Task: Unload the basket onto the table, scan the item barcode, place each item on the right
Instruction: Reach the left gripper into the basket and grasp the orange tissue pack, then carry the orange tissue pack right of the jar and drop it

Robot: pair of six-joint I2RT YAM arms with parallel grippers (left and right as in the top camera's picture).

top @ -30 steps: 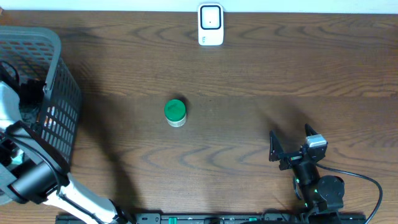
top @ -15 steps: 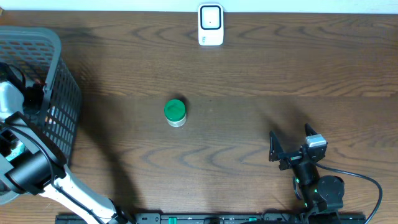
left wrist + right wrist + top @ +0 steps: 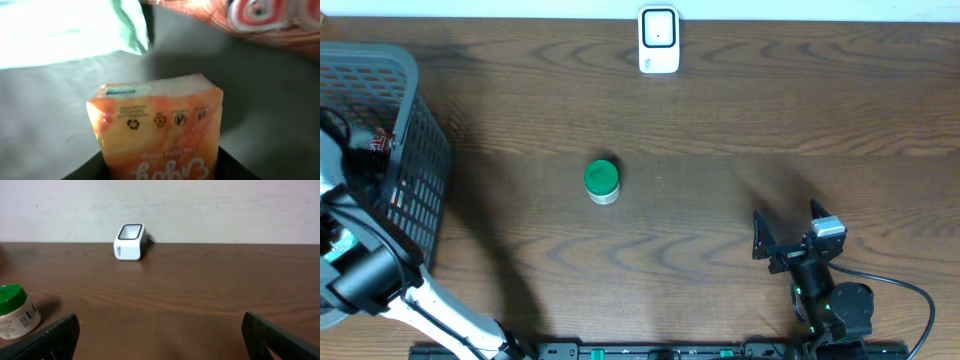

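The tabletop (image 3: pixel 740 110) around the jar (image 3: pixel 602 181)
The jar stands mid-tabletop. Behind it and slightly right, at the far edge, sits the scanner (image 3: pixel 659 40). Well to the jar's left stands the basket (image 3: pixel 420 150), with a pack (image 3: pixel 160 125) lying on its floor. Right of the jar and nearer the front edge sits the right gripper (image 3: pixel 788 228), well apart from it.

The right arm (image 3: pixel 830 305) is black, with a grey wrist block (image 3: pixel 828 229) and black cable (image 3: pixel 890 276). The left arm (image 3: pixel 450 313) is white and black.
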